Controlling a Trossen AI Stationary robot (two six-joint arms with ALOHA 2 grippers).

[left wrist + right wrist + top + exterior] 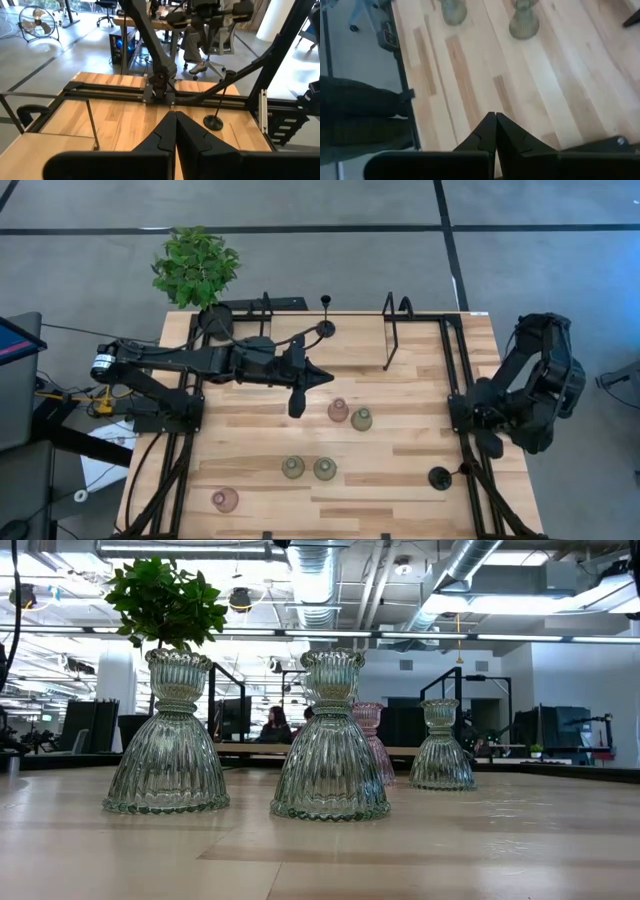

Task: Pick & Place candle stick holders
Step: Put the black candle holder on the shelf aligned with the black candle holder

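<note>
Several glass candle stick holders stand upright on their wide bases on the wooden table: a pink one (338, 410) beside an olive one (361, 419), two green ones (292, 468) (324, 469) and a pink one (225, 500) near the front left. One black thin-stemmed holder (325, 315) stands at the far edge, another (440, 477) near the right front. My left gripper (328, 377) is shut and empty, held level high over the table's middle. My right gripper (495, 125) is shut and empty, tipped down by the table's right edge.
A potted green plant (197, 265) stands at the far left corner. Tall black wire frames (395, 325) (245, 310) stand along the far edge. Black rails (455, 370) run along the table's sides. Bare wood lies between the glass holders and the front edge.
</note>
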